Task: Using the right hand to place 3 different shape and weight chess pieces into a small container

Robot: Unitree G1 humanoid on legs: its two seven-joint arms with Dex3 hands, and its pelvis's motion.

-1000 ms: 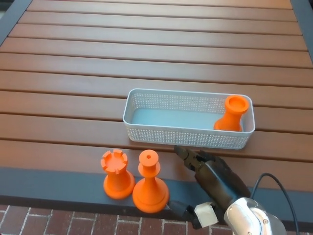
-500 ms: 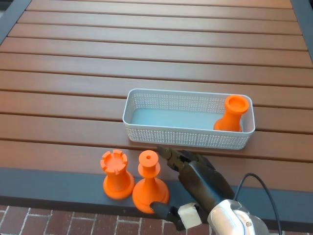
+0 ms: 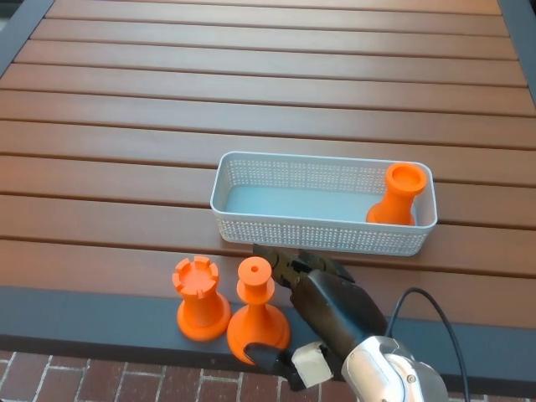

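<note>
A small white perforated plastic basket (image 3: 251, 209) sits on the brown slatted wooden table (image 3: 251, 92), long side facing the front edge. Inside it, at its right end, one orange chess piece with a cupped top (image 3: 397, 196) stands upright against the end wall; the pale floor beside it is bare.

Two more pieces stand on the table in front of the basket, close to the dark front edge. The orange rook with a notched crown (image 3: 199, 297) is on the left, and the orange pawn-like piece with a wide round base (image 3: 256, 313) stands just beside it on the right, their bases nearly touching.

The robot's black right hand (image 3: 306, 306) comes in from the bottom right, its forearm angled up toward the left. Its fingers are spread, with two reaching past the pawn's right side near the basket's front wall and the thumb low by the pawn's base. It grasps nothing.
</note>
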